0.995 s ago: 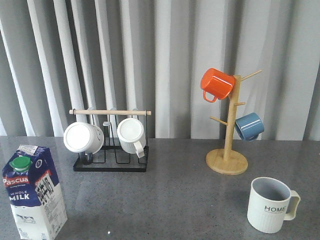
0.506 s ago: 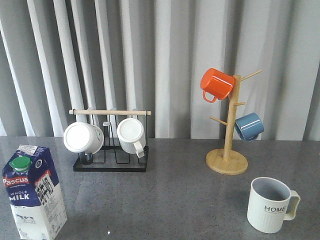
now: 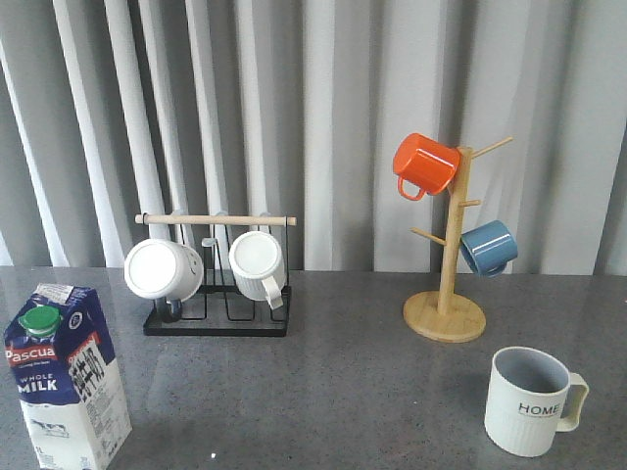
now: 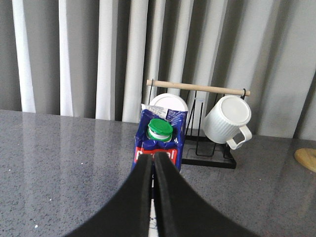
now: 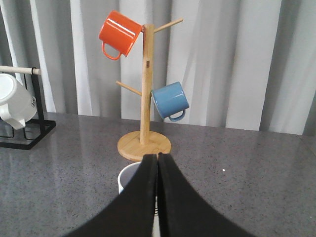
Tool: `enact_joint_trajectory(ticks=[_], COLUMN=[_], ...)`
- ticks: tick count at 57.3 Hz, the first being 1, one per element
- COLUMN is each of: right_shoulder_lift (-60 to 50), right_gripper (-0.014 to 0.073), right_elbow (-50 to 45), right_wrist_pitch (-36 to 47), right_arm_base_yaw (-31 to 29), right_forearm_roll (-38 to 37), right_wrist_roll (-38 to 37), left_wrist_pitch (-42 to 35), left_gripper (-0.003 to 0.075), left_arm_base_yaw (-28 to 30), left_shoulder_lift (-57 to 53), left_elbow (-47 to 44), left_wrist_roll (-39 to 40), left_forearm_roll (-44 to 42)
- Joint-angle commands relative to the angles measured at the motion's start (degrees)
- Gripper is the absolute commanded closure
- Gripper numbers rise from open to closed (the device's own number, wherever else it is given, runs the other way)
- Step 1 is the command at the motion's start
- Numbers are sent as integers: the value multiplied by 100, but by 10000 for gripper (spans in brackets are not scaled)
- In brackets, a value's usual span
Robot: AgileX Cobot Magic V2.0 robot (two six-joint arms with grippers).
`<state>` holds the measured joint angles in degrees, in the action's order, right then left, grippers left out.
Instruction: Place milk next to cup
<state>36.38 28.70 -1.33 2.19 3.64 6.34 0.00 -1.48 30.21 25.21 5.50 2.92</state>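
The milk carton, blue and white with a green cap, stands upright at the front left of the table. It also shows in the left wrist view, just beyond my left gripper, which is shut and empty. The cream HOME cup stands upright at the front right, far from the carton. In the right wrist view its rim shows behind my right gripper, which is shut and empty. Neither gripper shows in the front view.
A black wire rack with a wooden bar holds two plain white mugs at the back left. A wooden mug tree at the back right carries an orange mug and a blue mug. Grey curtains hang behind.
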Motion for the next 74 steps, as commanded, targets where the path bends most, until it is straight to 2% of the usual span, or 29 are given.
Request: enact_joint_trajectory(ticks=[1,18,25,33,42,56,61,66,74], right_shoulder_lift=[118,161,174,326,333,454,703,1115,1903], right_gripper=[603,600,597,570,454,128,40,1,0], right_elbow=[197,203,203,203,203,203,203,203,203], right_wrist_pitch=[322,660,401,133,-111,462,655,853,1519], right_arm_base_yaw=[-21,-21,-21,-21,-55,-68,-109,-306,-919], right_forearm_roll=[-46,-3,342,285,191,-226,-428,-662,-1091], right_wrist_roll=[30,-11,-289,101,220,-201,-208,-279,-724], left_wrist_pitch=[-575,-568,-562,-562,-562,-562,-562,-562,-557], left_gripper=[727,727,727,727,727,727,727,727,727], left_arm_base_yaw=[-32,-32,-27,-27,-27,-27,-27,-27,-27], left_shoulder_lift=[66,54,54,54,54,54,54,54,54], left_elbow=[218,218,218,218,218,218,218,218,218], left_wrist_roll=[11,11,11,11,11,16,16,16,16], left_forearm_roll=[40,40,40,40,40,40,40,40,40])
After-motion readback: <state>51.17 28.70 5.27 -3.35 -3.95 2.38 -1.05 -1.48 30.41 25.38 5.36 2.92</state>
